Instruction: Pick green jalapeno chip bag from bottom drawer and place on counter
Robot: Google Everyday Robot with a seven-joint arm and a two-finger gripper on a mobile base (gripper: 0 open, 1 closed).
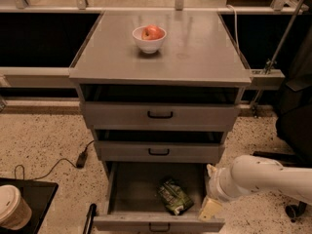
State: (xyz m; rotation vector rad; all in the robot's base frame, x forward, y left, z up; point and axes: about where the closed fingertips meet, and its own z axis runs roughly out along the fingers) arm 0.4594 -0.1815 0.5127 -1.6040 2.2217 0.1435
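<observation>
Pale two-finger gripper (210, 201), grip unclear, hangs beside the crinkled green foil chip bag (174, 196) in the open grey metal bottom drawer (127, 189), below the flat grey metal counter's (195, 57) front-right corner.

- The green jalapeno chip bag (174, 196) is seen in green foil, marked with dark and pale patches.
- The bottom drawer (122, 223) is finished in grey metal, darker inside, and fitted with a small dark handle.
- The counter (195, 52) is shown in smooth, plain grey.
- The gripper (210, 195), found at the drawer's right front corner just beside the bag, is coloured pale cream; the arm (263, 175) behind it is white.
- The bowl (148, 43) is white, and a red-orange fruit (153, 31) is held in it.
- The floor (44, 140) is patterned in beige with dark speckles.
- A black cable (53, 167) is laid across it.
- A pale cup (12, 209) is set on a black tray (39, 194).
</observation>
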